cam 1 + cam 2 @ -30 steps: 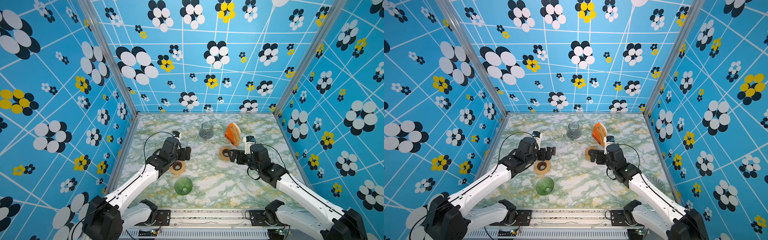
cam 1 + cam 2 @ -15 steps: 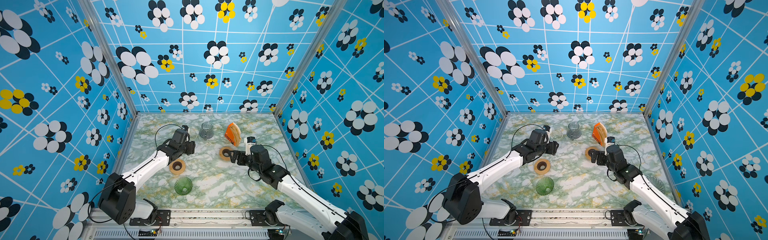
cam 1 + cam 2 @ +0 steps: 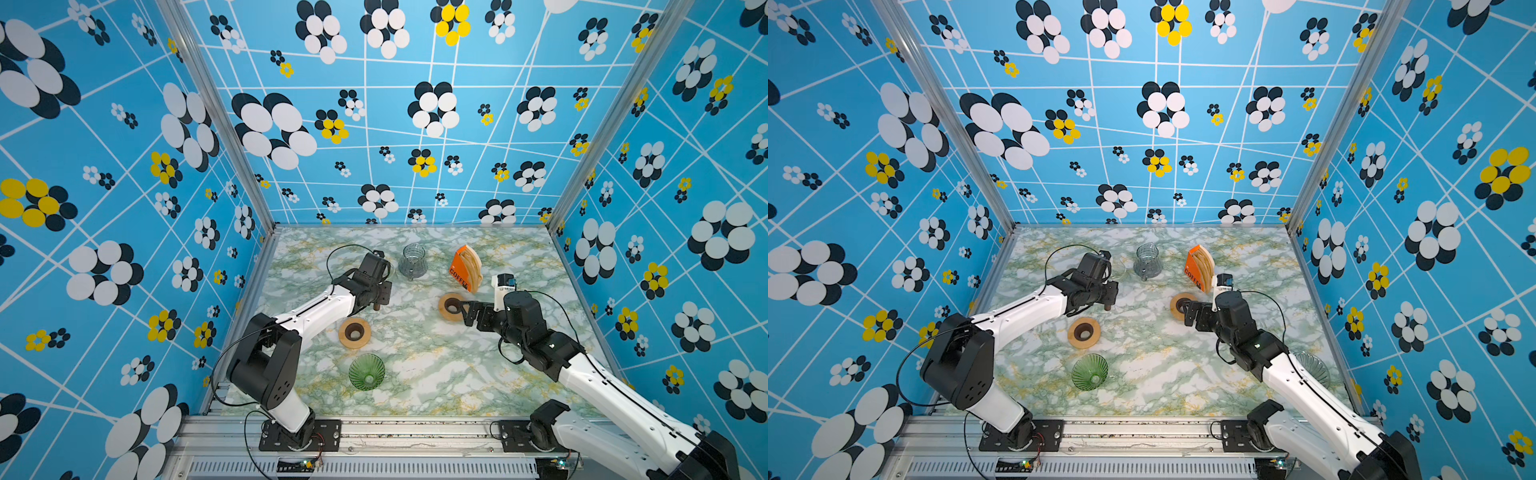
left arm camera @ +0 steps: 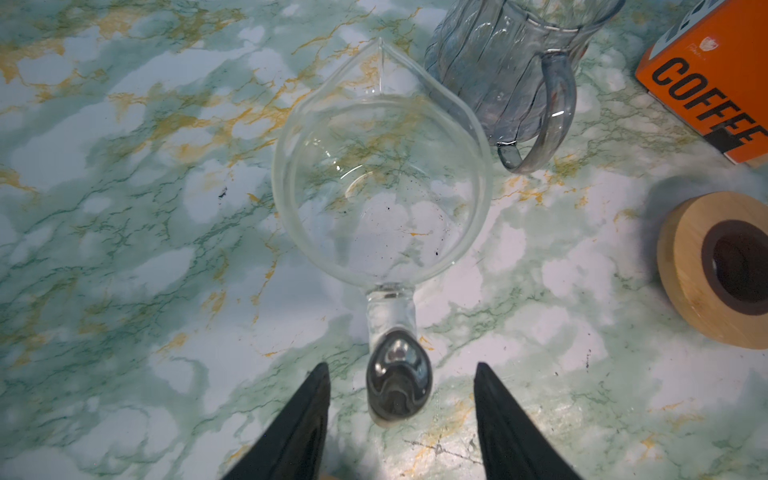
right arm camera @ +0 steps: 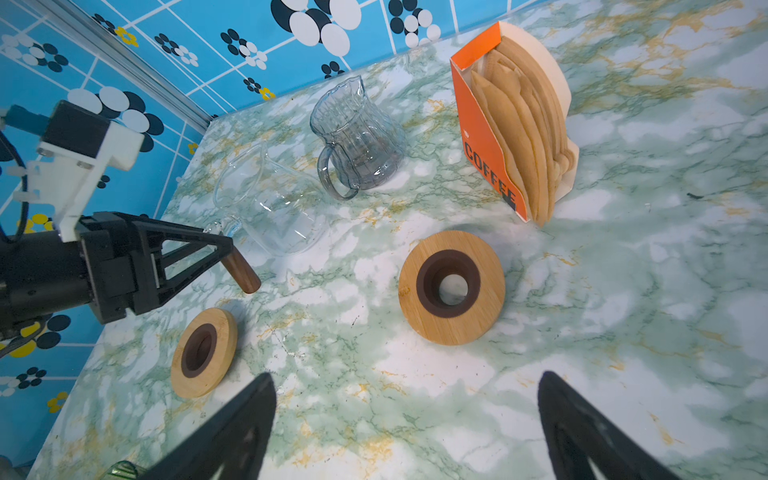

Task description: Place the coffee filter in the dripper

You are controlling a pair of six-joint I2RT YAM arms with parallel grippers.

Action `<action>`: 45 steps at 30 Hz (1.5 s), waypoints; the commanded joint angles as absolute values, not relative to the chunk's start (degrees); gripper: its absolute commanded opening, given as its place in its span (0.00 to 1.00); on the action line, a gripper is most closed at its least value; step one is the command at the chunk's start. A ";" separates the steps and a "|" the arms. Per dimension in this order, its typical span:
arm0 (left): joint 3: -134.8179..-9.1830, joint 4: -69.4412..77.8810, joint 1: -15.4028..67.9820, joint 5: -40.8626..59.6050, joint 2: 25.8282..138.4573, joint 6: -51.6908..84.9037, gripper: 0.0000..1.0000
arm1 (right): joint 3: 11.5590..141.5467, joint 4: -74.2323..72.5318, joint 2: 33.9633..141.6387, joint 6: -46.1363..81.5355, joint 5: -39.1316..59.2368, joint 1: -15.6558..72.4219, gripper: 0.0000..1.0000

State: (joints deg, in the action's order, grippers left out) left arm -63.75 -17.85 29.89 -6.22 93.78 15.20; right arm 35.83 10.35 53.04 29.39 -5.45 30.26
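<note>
Ahead of the left jaws on the tabletop (image 3: 436, 374), the clear glass carafe (image 4: 380, 187) is my biggest worry. It is smooth and round, and a squeeze landing off-centre on its handle (image 4: 398, 386) could swivel it into the grey glass jug (image 4: 494, 70) standing just beyond it to one side. Ahead of the right jaws, the orange filter box (image 5: 484, 137) stands upright and open. A careless pinch could topple it or drag out several coffee filters (image 5: 528, 137) at once, since they are packed tight. The wooden ring (image 5: 451, 286) lying between those jaws and the box could get nudged on the way in. The green dripper (image 3: 366, 372) sits empty, well behind both sets of jaws, so I judge the filter faces a long carry during which thin paper could slip or crumple.

The left arm (image 3: 316, 309) reaches out and down from a raised elbow, its gripper pointing steeply down. Its jaws stand apart on either side of the handle's knob, a gap showing on both sides, gripping nothing yet. The right arm (image 3: 602, 386) stretches forward with its wrist tipped down, jaws spread wide and empty above the tabletop.
</note>
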 commanded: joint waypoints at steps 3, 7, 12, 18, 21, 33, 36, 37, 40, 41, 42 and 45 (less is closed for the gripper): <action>-67.09 -19.07 30.32 -7.99 96.32 13.92 0.51 | 36.10 11.25 53.21 29.14 -4.99 30.70 0.99; -68.75 -19.80 30.32 -8.41 97.80 13.35 0.46 | 36.10 11.50 52.91 28.89 -5.34 30.70 0.99; -70.49 -21.34 30.58 -9.44 98.91 12.80 0.40 | 36.04 11.87 52.65 28.67 -5.50 30.67 0.99; -70.84 -22.31 30.63 -9.66 99.50 12.66 0.35 | 36.39 12.07 52.95 28.37 -5.65 30.66 0.99; -70.91 -22.65 30.76 -9.50 99.64 12.51 0.35 | 36.56 12.04 53.22 28.23 -5.71 30.67 0.99; -71.02 -24.34 31.46 -11.57 99.20 11.60 0.27 | 36.87 12.04 53.55 28.06 -6.00 30.67 0.99; -70.52 -24.74 31.88 -12.16 98.34 11.51 0.26 | 36.64 12.14 53.34 28.16 -5.98 30.67 0.99; -70.08 -24.87 31.99 -12.43 97.79 11.64 0.25 | 36.57 12.22 53.27 28.16 -5.97 30.67 0.99; -68.29 -24.58 32.07 -12.05 96.02 12.26 0.24 | 36.33 12.21 52.94 28.24 -6.05 30.67 1.00; -67.72 -24.61 32.11 -11.96 95.46 12.40 0.22 | 36.23 12.22 52.91 28.23 -6.06 30.66 0.99; -67.08 -24.69 32.24 -11.79 94.75 12.67 0.22 | 36.21 12.22 52.89 28.26 -6.06 30.67 0.99; -65.04 -24.69 32.28 -10.99 92.79 13.37 0.22 | 36.04 12.22 52.87 28.39 -5.91 30.71 0.99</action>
